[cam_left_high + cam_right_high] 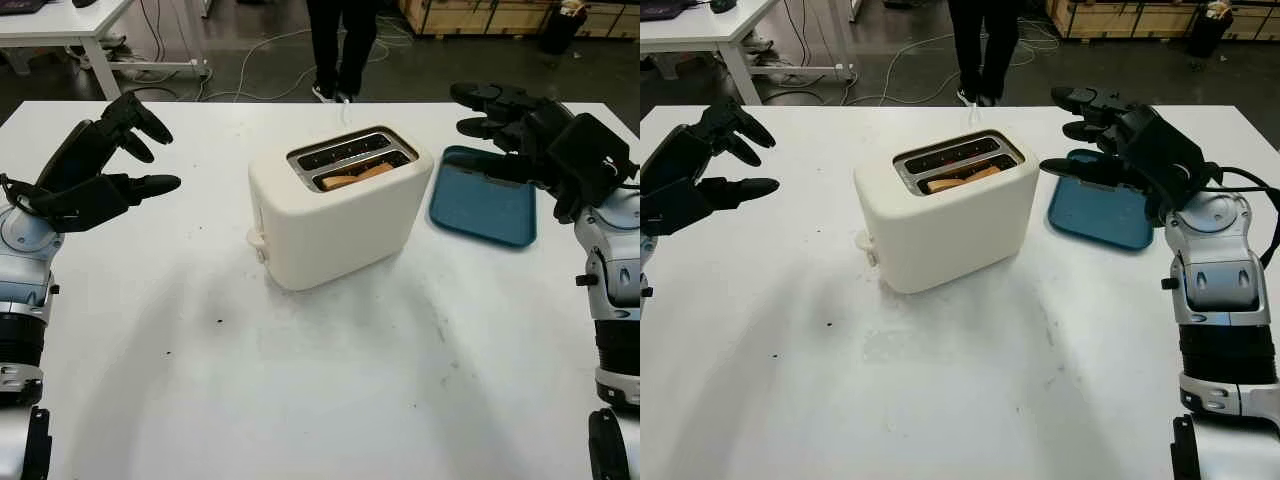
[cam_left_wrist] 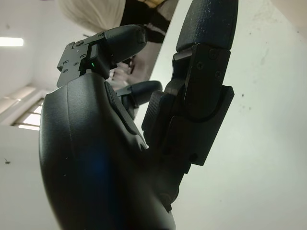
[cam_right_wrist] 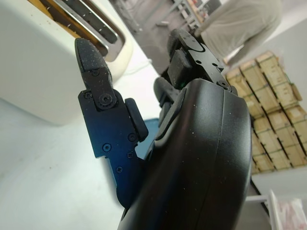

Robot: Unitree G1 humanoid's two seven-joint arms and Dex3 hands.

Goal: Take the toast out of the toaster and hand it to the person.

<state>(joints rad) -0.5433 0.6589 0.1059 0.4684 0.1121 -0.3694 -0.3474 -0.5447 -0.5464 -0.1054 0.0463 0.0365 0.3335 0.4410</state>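
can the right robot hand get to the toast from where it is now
Probably yes. The right robot hand is open, raised over the blue tray beside the toaster. The toast sits in the nearer slot, open from above, nothing between them.

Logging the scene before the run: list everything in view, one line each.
toaster: one, cream, middle of the table, two slots on top
toast: one slice, golden brown, down in the toaster's nearer slot
tray: one, blue, on the table right of the toaster
table: one, white
second table: one, white, far left across the floor
person: one, dark trousers, standing beyond the table
left hand: black, mostly closed, above the table's left side
right hand: black, open, above the tray
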